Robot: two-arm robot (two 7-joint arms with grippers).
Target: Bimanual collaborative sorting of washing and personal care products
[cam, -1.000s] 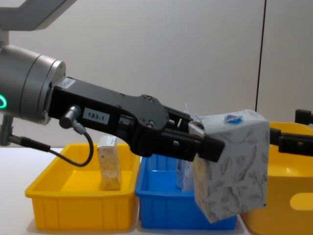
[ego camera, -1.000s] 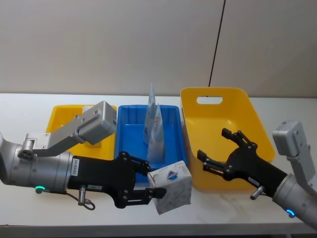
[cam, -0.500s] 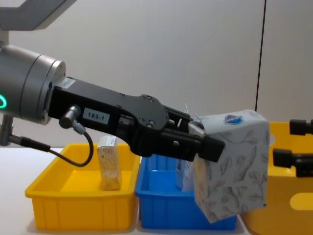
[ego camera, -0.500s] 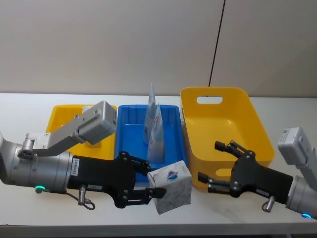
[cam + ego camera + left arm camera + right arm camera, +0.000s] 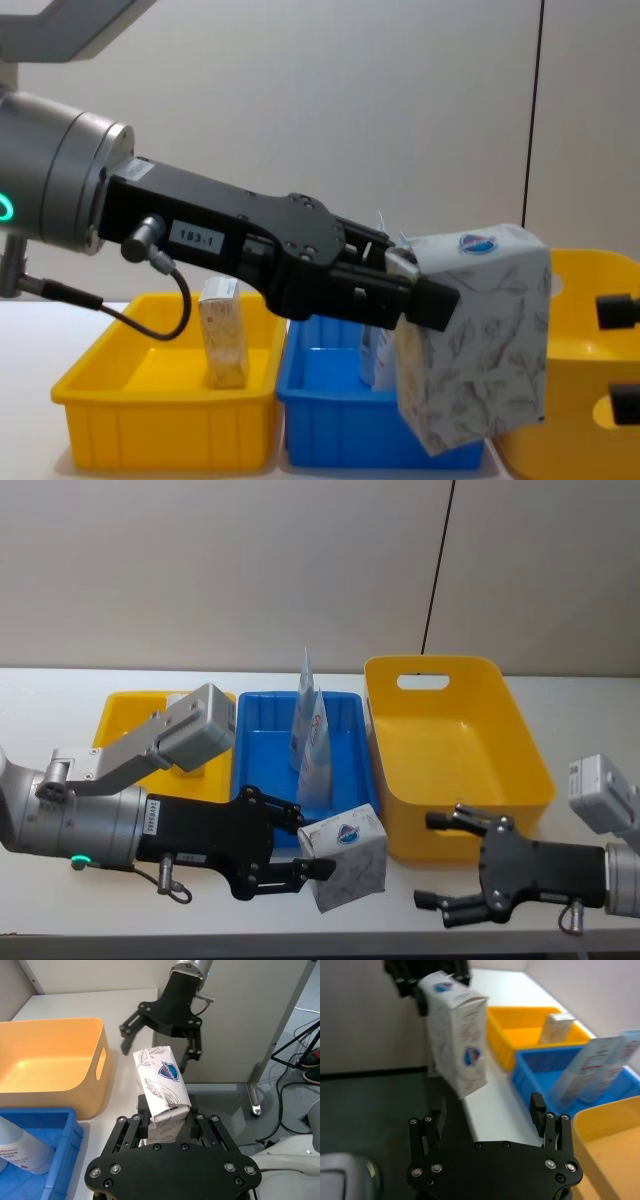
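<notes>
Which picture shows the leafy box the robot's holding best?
The left wrist view: the rectangular white-grey leaf-patterned pack stands whole, logo facing, clamped in the left gripper. Head view shows it small; chest view side-on; right wrist view farther off. The right gripper hangs open nearby.

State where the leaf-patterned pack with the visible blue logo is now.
Head view: the pack is clamped in the left gripper near the front edge of the table, before the blue bin, the open right gripper to its right.

Open gap on table (image 5: 396,908) between pack (image 5: 345,865) and right gripper (image 5: 428,860) — tall yellow bin (image 5: 440,742) wall close behind
</notes>
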